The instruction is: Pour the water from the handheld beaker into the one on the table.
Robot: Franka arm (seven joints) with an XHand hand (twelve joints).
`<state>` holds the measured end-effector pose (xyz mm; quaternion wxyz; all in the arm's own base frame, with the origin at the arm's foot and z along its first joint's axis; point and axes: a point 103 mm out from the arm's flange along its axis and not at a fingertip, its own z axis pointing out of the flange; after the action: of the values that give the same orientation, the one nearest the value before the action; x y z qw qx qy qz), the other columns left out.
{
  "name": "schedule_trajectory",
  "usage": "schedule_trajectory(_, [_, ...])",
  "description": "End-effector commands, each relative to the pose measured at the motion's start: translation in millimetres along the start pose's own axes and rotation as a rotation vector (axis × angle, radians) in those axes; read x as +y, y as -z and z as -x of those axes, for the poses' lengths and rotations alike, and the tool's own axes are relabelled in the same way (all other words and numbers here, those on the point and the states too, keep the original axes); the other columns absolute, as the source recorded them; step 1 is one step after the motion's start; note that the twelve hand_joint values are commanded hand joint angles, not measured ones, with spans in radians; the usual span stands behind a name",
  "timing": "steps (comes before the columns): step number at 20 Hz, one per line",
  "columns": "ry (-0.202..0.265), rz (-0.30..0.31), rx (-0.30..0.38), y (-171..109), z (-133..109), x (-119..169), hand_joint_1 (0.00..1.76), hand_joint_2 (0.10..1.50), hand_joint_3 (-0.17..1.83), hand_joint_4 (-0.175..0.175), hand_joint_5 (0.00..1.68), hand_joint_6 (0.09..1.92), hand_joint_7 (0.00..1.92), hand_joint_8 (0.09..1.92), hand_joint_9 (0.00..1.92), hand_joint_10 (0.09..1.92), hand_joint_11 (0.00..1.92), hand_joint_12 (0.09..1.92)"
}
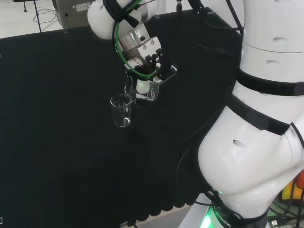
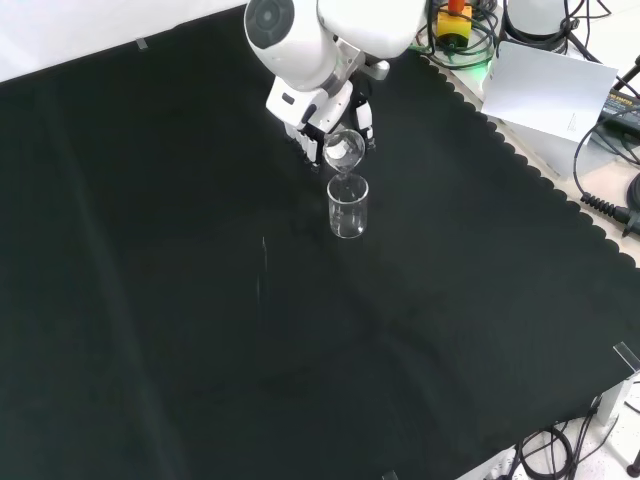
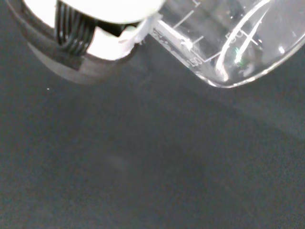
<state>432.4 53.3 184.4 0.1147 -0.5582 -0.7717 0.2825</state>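
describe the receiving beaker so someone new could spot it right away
In the front view, find the white arm coming in at the top; its hand holds a tilted clear beaker. Directly below it on the black cloth stands the receiving beaker. It is the upright one, resting on the cloth and ungripped.

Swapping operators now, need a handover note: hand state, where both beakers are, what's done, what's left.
Hand: shut on the handheld beaker, holding it tilted, mouth down toward the table beaker.
Table beaker: upright on the black cloth, directly under the tilted one's lip.
Done: beaker carried over and tipped into pouring position.
Left: finish the pour. Water level in either beaker cannot be told from these views, so check before righting the handheld beaker.
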Motion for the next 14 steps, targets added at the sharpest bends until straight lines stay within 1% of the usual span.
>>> schedule_trajectory(1, [-0.007, -0.010, -0.057, 16.0, -25.6, 1.4, 1.32, 1.01, -0.17, -0.175, 1.52, 0.09, 1.57, 0.09, 1.73, 0.09, 1.46, 0.68])
schedule_trajectory(4, [-0.022, -0.012, -0.063, 5.7, -3.1, 1.8, 1.32, 1.01, -0.17, -0.175, 1.52, 0.09, 1.57, 0.09, 1.73, 0.09, 1.46, 0.68])
schedule_trajectory(8, [-0.049, -0.017, -0.077, 2.2, 9.6, -2.8, 1.32, 1.01, -0.17, -0.175, 1.52, 0.09, 1.57, 0.09, 1.73, 0.09, 1.46, 0.67])
schedule_trajectory(12, [-0.061, -0.020, -0.081, 6.1, 11.4, -5.4, 1.32, 1.01, -0.17, -0.175, 1.52, 0.09, 1.57, 0.09, 1.73, 0.09, 1.46, 0.67])
schedule_trajectory(13, [-0.069, -0.028, -0.098, 12.8, -3.3, -1.5, 1.32, 1.01, -0.17, -0.175, 1.52, 0.09, 1.57, 0.09, 1.73, 0.09, 1.46, 0.67])
schedule_trajectory(14, [-0.070, -0.030, -0.100, 15.3, -8.1, -0.3, 1.32, 1.01, -0.17, -0.175, 1.52, 0.09, 1.57, 0.09, 1.73, 0.09, 1.46, 0.67])
